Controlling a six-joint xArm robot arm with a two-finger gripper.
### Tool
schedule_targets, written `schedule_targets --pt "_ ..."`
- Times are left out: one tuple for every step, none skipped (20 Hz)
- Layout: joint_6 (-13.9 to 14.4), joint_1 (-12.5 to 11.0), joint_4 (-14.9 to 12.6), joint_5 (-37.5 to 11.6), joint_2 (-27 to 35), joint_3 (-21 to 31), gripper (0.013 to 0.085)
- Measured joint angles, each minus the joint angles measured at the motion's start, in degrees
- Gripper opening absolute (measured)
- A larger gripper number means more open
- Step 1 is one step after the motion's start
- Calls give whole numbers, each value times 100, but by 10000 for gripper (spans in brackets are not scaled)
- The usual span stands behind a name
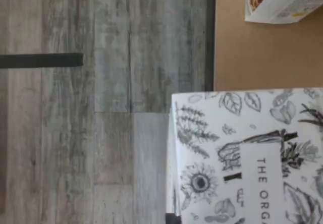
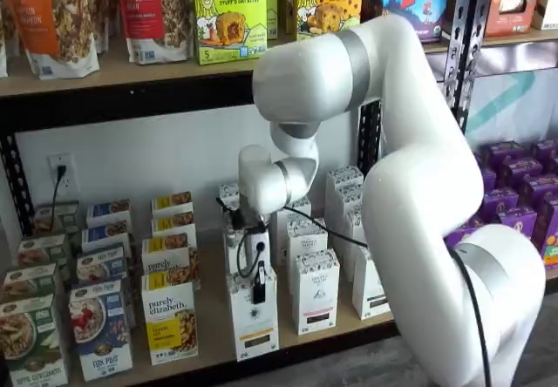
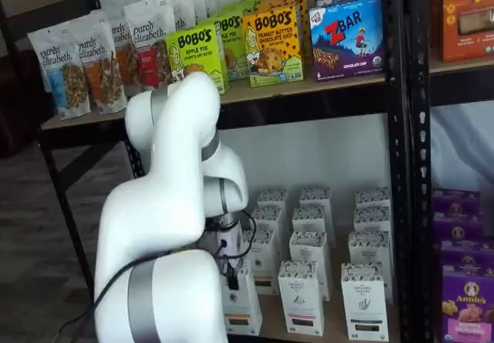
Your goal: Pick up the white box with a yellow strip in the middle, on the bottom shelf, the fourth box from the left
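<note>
I see the gripper (image 2: 259,293) clamped on the white box (image 2: 255,317), at the front edge of the bottom shelf (image 2: 209,339), with gaps to the cartons on either side.

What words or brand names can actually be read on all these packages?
"BOBO'S APPLE PIE": green box, top shelf.
"BOBO'S PEANUT BUTTER CHOCOLATE CHIP": yellow box.
"ZBAR": blue box.
"purely elizabeth": bags on top; yellow-label box below.
"Annie's": purple box.
"THE ORGA", cut off: patterned white carton, wrist view.
Small print: unreadable.
</note>
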Motion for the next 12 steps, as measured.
schedule_targets --pt "-10 9 21 0 -74 82 490" --pt "-13 18 34 -2 -132 151 490" --pt "1 28 30 -3 -189 219 490" --pt "35 39 5 -8 -245 288 490" --pt "78 54 -28 -15 -305 365 490" --pt "109 65 -51 -22 -352 429 490" --pt "148 82 -77 -36 -406 504 490" --pt "175 96 -91 -50 -451 568 490" --pt "195 111 -97 -62 -496 632 490" --pt "209 128 -96 -79 -548 704 490" --pt "210 141 -82 -88 -592 761 490" --pt "230 159 -83 -107 -656 848 490"
